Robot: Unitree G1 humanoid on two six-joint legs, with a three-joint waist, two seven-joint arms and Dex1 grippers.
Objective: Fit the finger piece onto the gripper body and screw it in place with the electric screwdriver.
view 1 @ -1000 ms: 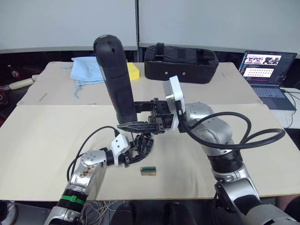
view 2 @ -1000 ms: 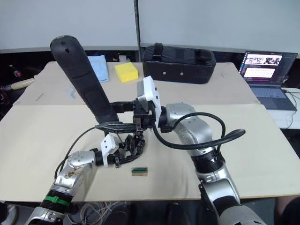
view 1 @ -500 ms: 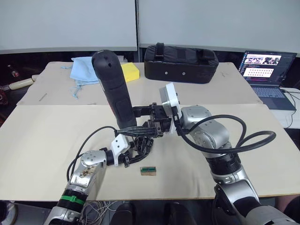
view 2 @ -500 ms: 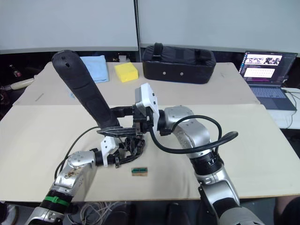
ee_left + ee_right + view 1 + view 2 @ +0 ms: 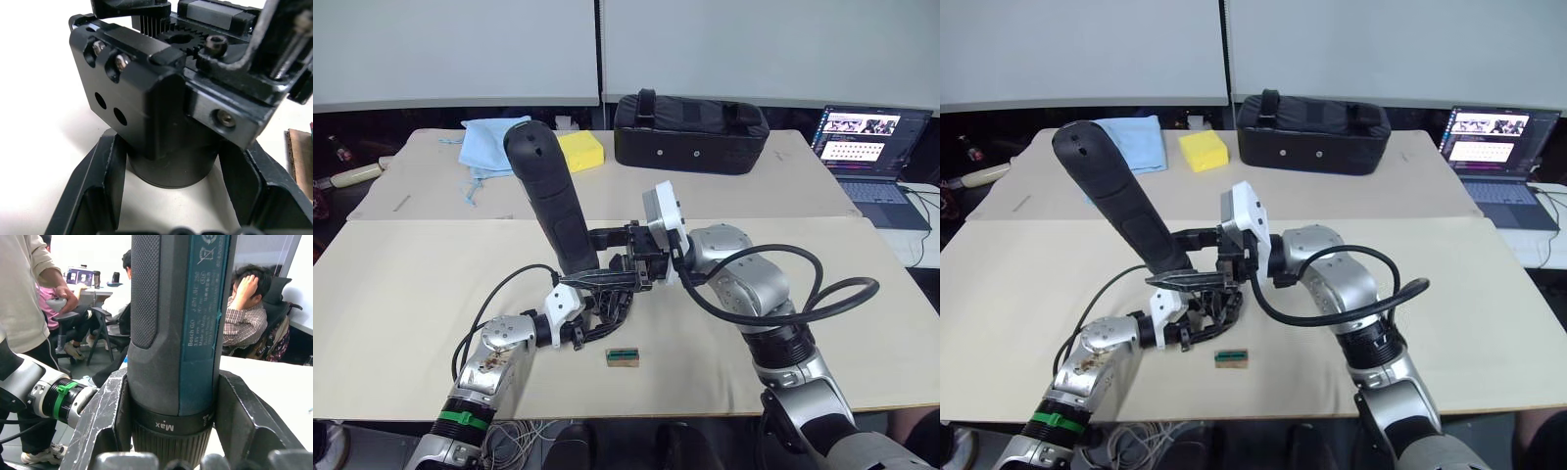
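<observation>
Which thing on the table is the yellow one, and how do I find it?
Find the big black padded bag at the table's far edge. Beside it, on the robot's left, lies the small yellow square sponge, next to a crumpled light-blue cloth. It is the one bright yellow block there.

Over the last second the right tool point(image 5: 597, 257) has carried the thick dark cylindrical electric screwdriver point(image 5: 551, 201) downward toward the small black blocky gripper body point(image 5: 607, 302). The screwdriver's rounded upper end, earlier high against the far edge of the counter point(image 5: 401, 294), now sits lower, and the barrel leans more away from the gripper body. The right tool's long black fingers, formerly clearly above the gripper body, now lie just over it.
</observation>
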